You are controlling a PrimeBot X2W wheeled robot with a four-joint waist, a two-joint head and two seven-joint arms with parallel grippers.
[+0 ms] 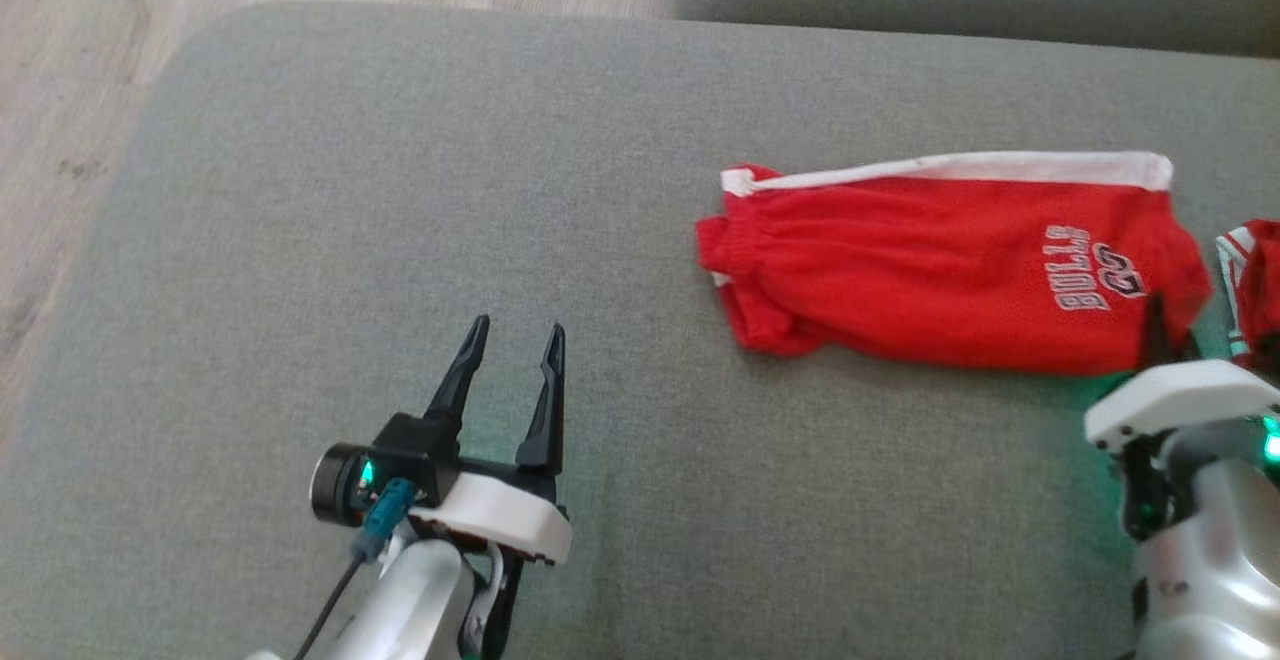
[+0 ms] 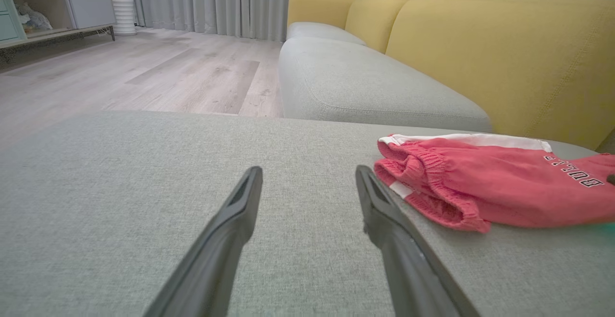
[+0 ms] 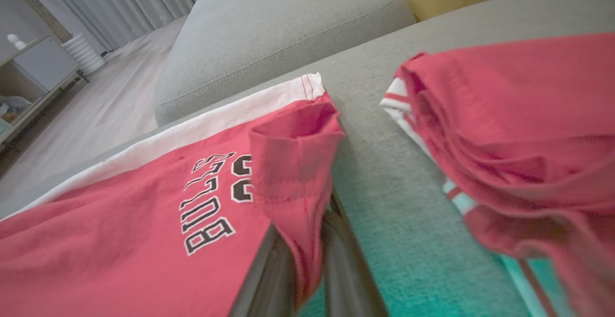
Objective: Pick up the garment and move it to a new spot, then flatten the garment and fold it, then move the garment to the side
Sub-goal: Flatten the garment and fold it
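Shorts [image 1: 940, 260], red with a white side stripe and BULLS lettering, lie on the grey sofa seat [image 1: 400, 190]. Right gripper [image 1: 1160, 332] is pinched closed on their leg hem, just beside another red garment [image 1: 1258, 280]. Left gripper [image 1: 518, 330] is spread wide and empty, well apart from them.

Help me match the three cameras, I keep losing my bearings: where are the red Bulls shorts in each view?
Head view: red Bulls shorts right of centre, lying on the grey cushion.
Left wrist view: the shorts at the right edge, mid-height, elastic waistband at their left end.
Right wrist view: the shorts at lower left, one hem corner lifted near centre.
Shared landmark: the BULLS lettering.
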